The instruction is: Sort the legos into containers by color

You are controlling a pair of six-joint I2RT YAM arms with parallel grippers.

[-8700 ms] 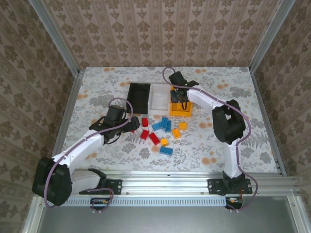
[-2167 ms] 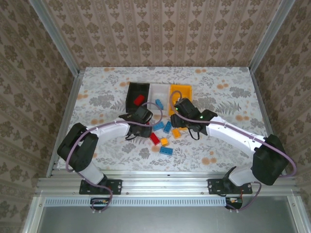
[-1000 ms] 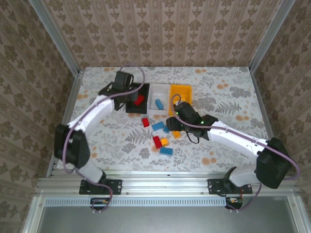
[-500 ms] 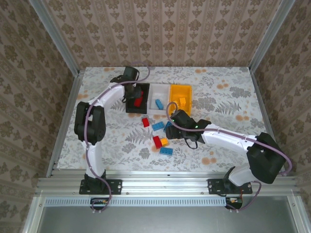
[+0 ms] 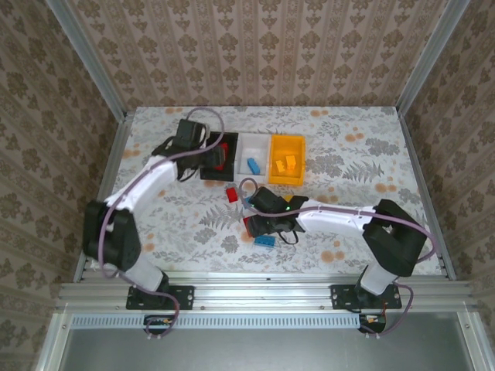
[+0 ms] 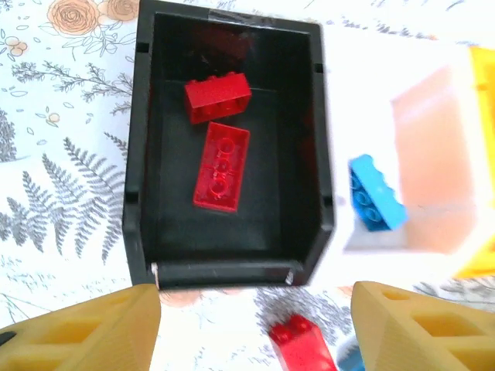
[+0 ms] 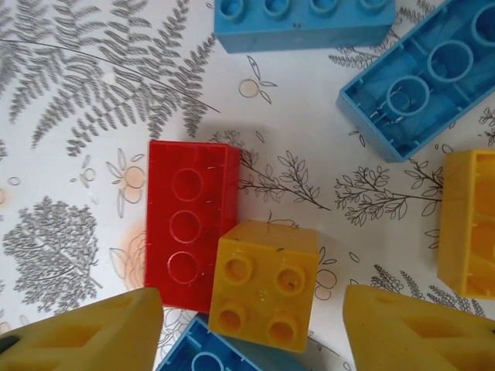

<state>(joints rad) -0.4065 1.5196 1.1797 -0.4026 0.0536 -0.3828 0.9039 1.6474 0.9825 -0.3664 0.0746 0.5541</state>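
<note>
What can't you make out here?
Top view: right gripper covers some loose legos; left gripper covers much of the black bin.
Left wrist: yellow bin cut by the right edge; white bin washed out.
Right wrist: blue lego partly hidden by the yellow lego, cut by the bottom edge.

Surface: worktop (image 5: 348,154), floral print.
Bins: black bin (image 6: 232,272), white bin (image 5: 259,147) against its right side, yellow bin (image 5: 286,144) beyond that, all in one row.
Loose, just in front of black bin: red brick (image 5: 230,193).
Cluster, farther front-right of black bin: flat red piece (image 7: 189,224) touching yellow brick (image 7: 264,284), blue bricks (image 7: 305,23) near.
</note>
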